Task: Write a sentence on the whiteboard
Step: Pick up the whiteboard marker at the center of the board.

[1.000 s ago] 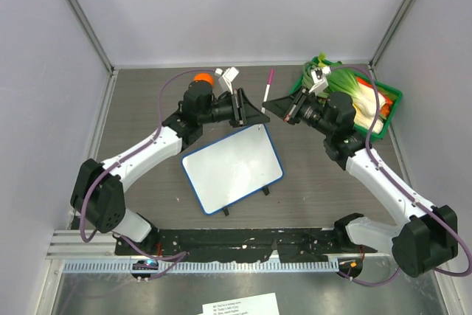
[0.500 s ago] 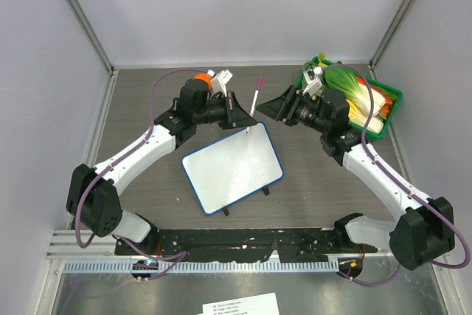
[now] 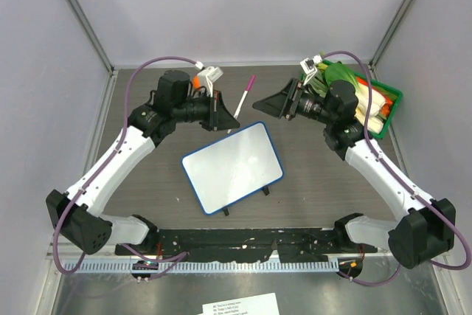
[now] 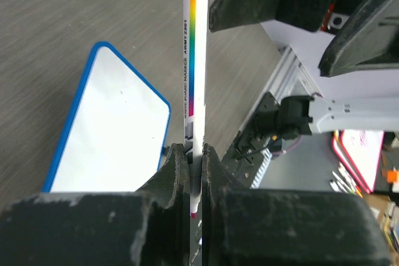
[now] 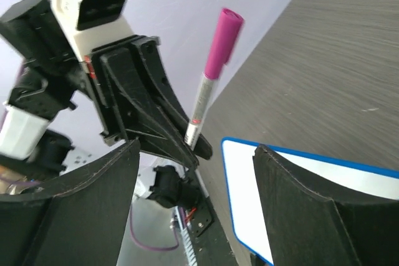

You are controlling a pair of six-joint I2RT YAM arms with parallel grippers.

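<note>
Clamping the marker (image 4: 192,60) low on its barrel with the left gripper (image 4: 192,161), jaws pinched tight on it, nothing else between them. Holding it clear of the table (image 3: 317,182), long axis tilting up and away from the left fingers toward the rear right, pink cap (image 5: 222,38) sitting on the raised far end. Showing the right gripper (image 3: 265,102) wide open, gripping nothing, fingers aiming leftward at that capped end, just beside it and not touching.

Finding the whiteboard (image 3: 232,164) on the table between the two arms, on the near side of both grippers, turned a bit askew, face blank, none of the sentence on it. Noting a green basket (image 3: 396,95) of vegetables behind the right arm, well apart from the board.

Judging the pass back to the right gripper as the step in hand: needing the right fingers to close on the marker, then the left ones to let go. Taking the right arm as the likely writing arm, being the one about to take the marker from the left. Guessing the writing tip to be under the cap, so pointing away from the board, and expecting a wrist turn to be needed to bring it down onto the white face.
</note>
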